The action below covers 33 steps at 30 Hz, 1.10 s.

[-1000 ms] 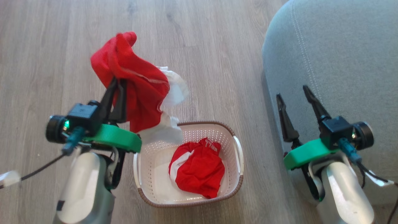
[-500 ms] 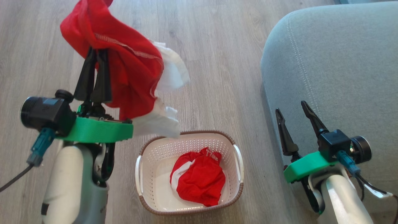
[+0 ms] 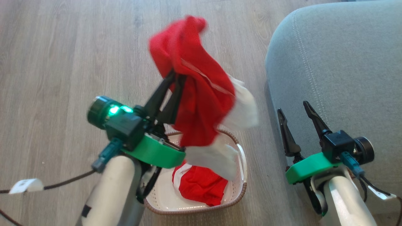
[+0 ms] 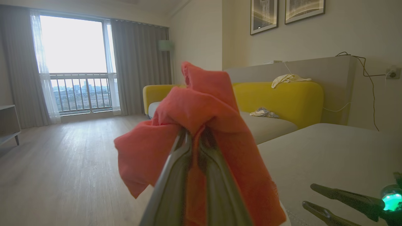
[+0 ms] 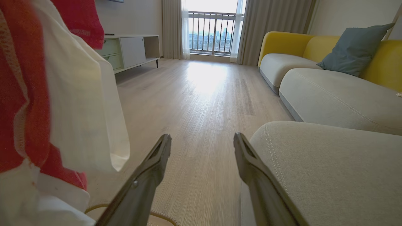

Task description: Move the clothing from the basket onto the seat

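Overhead, the left gripper [image 3: 176, 78] is clamped almost fully together on a red garment [image 3: 201, 94], its two dark fingers buried in a fold near the top of the cloth. The garment is held up in the air and drapes down to the gripper's right, with white panels along its lower edge. In the head view that white end covers the far right part of the basket [image 3: 239, 188]. The left wrist view shows the same fingers [image 4: 176, 175] pressed close with the red cloth [image 4: 207, 103] bunched over their tips.

The basket stands on the wooden floor [image 3: 62, 47], just beside the sofa [image 3: 339, 62]. A second garment [image 3: 199, 186], red with a white stripe, lies crumpled inside it.

The right gripper [image 3: 293, 108] holds nothing, and its fingers are spread wide. It hovers over the left edge of the sofa, fingers pointing away from the robot. In the right wrist view the spread fingers [image 5: 150, 169] frame bare floor, the sofa cushion [image 5: 329, 163] lies to their right, and the hanging red and white cloth [image 5: 19, 94] shows at the left.
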Available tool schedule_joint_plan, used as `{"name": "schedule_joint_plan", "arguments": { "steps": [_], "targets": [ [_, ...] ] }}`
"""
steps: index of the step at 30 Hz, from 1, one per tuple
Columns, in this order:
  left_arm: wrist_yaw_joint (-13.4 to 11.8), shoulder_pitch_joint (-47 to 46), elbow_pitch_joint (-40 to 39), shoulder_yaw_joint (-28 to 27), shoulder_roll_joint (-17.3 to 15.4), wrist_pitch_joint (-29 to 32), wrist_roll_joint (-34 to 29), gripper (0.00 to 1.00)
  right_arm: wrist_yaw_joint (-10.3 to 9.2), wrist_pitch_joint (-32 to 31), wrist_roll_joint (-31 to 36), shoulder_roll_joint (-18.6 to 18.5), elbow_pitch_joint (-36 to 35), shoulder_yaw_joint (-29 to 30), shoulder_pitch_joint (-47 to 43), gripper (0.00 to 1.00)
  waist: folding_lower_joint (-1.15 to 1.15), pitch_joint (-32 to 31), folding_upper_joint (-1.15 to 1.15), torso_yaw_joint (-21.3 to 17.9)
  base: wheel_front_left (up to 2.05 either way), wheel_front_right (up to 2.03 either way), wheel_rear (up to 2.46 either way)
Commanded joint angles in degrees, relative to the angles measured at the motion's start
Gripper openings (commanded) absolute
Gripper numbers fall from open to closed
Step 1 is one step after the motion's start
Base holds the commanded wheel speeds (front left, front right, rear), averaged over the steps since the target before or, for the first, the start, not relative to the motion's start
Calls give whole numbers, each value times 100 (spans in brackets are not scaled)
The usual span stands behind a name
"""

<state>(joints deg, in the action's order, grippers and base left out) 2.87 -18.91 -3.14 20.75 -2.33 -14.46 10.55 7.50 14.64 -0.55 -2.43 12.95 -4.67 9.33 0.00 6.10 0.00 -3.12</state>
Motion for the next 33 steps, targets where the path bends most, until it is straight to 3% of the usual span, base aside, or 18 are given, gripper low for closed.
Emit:
{"name": "schedule_joint_plan", "arguments": {
  "steps": [1,8,23,27,33],
  "targets": [
    [23,-262,-140,-119,-55,-53,-5,0,-1,36,-16,-44,-221,-166,119,100,0,5,0,-5,0,0,0],
    [2,-280,106,-13,-55,-53,100,0,-1,36,-49,-44,-242,-197,157,100,0,19,0,-41,0,0,0],
    [40,-284,176,-363,-55,-53,51,0,-1,36,-196,-45,-508,-333,273,100,0,-35,0,-78,0,0,0],
    [45,-273,200,-446,-54,-53,103,0,-1,36,-144,-107,-807,-707,300,100,0,-52,0,-45,0,0,0],
    [80,-266,227,-495,-54,-53,87,0,-1,36,-273,-535,-1208,-1598,319,100,0,-77,0,0,0,0,0]
  ]
}}
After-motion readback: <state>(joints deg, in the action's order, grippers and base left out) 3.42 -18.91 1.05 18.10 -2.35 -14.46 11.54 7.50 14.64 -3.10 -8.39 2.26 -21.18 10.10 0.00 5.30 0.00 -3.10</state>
